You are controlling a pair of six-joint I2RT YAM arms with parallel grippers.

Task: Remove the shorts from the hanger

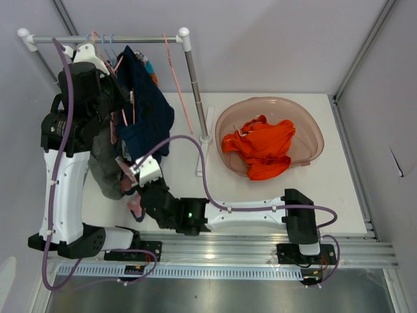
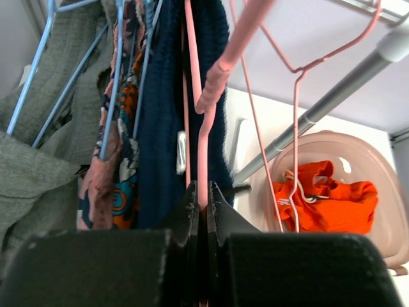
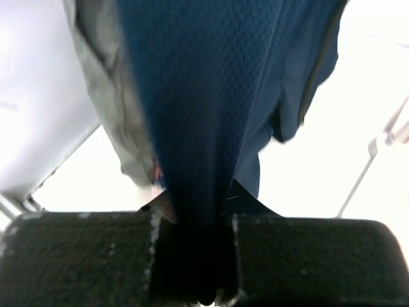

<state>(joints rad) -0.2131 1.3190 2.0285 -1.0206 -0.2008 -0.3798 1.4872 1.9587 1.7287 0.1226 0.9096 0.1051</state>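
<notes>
Navy shorts (image 1: 146,111) hang from a pink hanger (image 2: 203,109) on the rack rail (image 1: 107,39) at the back left. They also show in the left wrist view (image 2: 163,128) and the right wrist view (image 3: 204,96). My left gripper (image 2: 204,192) is shut on the pink hanger's upper part, up by the rail. My right gripper (image 3: 195,211) is shut on the lower hem of the navy shorts, low beside the rack; its body (image 1: 146,173) shows in the top view.
Grey (image 1: 104,163) and patterned (image 2: 108,185) garments hang on blue hangers left of the shorts. An empty pink hanger (image 1: 179,78) hangs to the right. A pink basin (image 1: 313,130) at the right holds orange shorts (image 1: 264,147). The rack's post (image 1: 199,98) stands mid-table.
</notes>
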